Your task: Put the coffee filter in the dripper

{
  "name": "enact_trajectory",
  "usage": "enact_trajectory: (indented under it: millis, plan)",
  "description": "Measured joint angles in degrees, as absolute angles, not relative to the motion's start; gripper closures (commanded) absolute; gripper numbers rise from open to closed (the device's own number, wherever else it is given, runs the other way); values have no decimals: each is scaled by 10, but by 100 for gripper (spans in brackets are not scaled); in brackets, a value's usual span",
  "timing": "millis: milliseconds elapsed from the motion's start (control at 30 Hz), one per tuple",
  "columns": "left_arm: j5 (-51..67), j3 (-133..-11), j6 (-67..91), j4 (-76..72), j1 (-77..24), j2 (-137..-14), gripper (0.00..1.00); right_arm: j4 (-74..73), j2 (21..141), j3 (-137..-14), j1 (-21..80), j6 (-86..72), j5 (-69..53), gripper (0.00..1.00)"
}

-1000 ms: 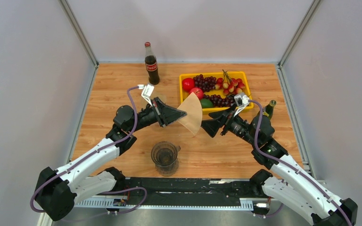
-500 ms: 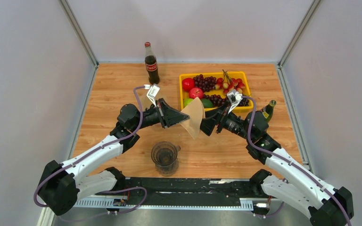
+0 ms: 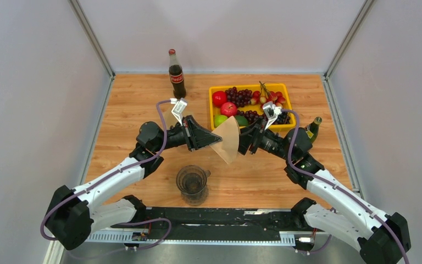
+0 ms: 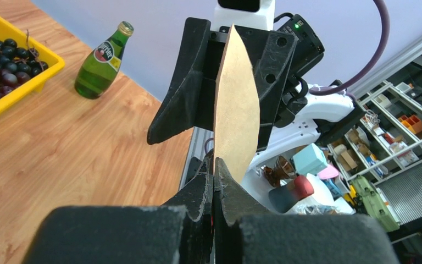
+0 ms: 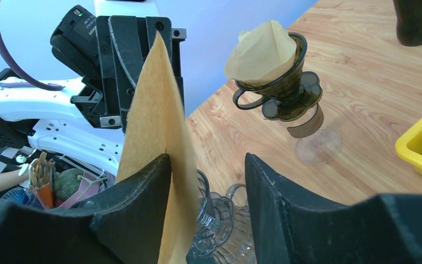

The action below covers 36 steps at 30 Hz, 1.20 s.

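My left gripper is shut on one edge of a tan paper coffee filter and holds it upright in the air above the table's middle. The filter shows edge-on in the left wrist view. My right gripper is open, its jaws astride the filter's far edge; in the right wrist view the filter lies against one finger. A clear glass dripper stands near the front edge, below the filter; it also shows in the right wrist view.
A dark dripper with a filter in it stands on a clear base behind my left arm. A cola bottle is at the back. A yellow fruit tray is at the back right, with a green bottle beside it.
My right gripper has moved left, and its open jaws now straddle the filter. My left gripper shifted slightly right and still holds the filter.
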State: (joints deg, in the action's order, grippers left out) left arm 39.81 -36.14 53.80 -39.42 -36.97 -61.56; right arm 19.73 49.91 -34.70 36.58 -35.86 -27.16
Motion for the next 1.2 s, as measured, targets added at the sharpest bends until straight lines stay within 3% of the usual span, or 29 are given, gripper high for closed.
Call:
enact_trajectory:
  millis: [233, 400, 567, 867, 1000, 1067, 1100, 1200]
  plan:
    - [403, -361, 544, -402, -370, -623, 100, 218, 506, -350, 366, -370, -293, 69]
    - [402, -362, 550, -402, -370, -634, 100, 233, 505, -350, 366, -377, -314, 100]
    - [405, -367, 555, -406, -370, -647, 98, 243, 501, -350, 366, -381, -320, 100]
    - [408, -371, 562, -410, -370, -651, 77, 236, 496, -351, 366, -380, -309, 100]
    - [406, -375, 562, -405, -370, -652, 55, 185, 485, -364, 366, -365, -264, 100]
    - [403, -383, 557, -391, -370, -652, 40, 149, 473, -372, 366, -353, -230, 100]
    - [399, -390, 552, -381, -370, -652, 26, 133, 467, -376, 366, -347, -214, 100]
    - [382, -412, 528, -338, -374, -649, 5, 79, 450, -390, 366, -326, -157, 100]
